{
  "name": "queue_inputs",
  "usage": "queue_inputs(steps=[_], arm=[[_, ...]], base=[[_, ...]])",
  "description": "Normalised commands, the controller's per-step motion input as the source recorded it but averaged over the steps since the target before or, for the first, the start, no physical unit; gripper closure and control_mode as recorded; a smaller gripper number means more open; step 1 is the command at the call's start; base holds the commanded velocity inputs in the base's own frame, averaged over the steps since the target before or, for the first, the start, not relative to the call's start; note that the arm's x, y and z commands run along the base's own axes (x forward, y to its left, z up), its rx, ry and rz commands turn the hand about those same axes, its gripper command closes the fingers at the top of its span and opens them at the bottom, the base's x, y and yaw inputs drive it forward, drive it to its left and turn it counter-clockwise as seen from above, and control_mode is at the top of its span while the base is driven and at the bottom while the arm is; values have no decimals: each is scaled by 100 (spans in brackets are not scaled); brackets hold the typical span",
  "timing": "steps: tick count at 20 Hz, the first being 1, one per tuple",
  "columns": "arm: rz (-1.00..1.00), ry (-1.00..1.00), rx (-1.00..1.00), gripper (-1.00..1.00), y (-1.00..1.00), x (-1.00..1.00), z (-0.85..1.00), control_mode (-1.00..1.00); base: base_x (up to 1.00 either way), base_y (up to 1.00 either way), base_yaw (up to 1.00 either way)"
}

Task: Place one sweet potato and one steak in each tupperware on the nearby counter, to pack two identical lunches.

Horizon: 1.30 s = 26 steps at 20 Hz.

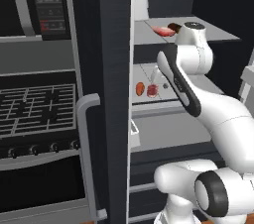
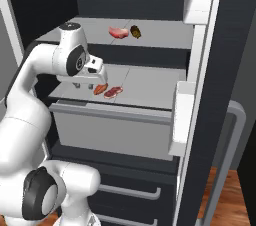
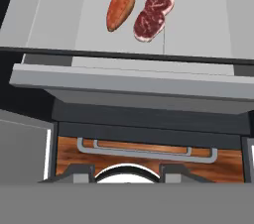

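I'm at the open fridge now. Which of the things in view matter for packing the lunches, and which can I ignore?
For the job:
- orange sweet potato, middle shelf
- steak right beside it
- second steak, top shelf
- brown sweet potato next to that
- gripper, above the middle shelf

Ignore:
- fridge drawer
- oven
- door bins

Open grey fridge [image 2: 150, 35] with shelves and drawer [image 2: 112, 130]; black stove [image 1: 37, 104] alongside.
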Motion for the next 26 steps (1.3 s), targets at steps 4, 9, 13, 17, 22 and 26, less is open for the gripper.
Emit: queue_inputs(steps=[4, 9, 13, 17, 22, 26], arm=[[0, -9, 0, -100, -9, -24, 4, -100], [0, -33, 0, -100, -15, -30, 32, -100], [0, -32, -9, -100, -1, -7, 58, -100], [0, -27, -16, -100, -2, 0, 49, -100], [0, -11, -12, -100, -19, 0, 38, -100], [0, 0, -6, -100, -32, 2, 26, -100]], base=[[0, 0, 0], [0, 0, 0], [0, 0, 0], [0, 0, 0], [0, 0, 0], [0, 0, 0]])
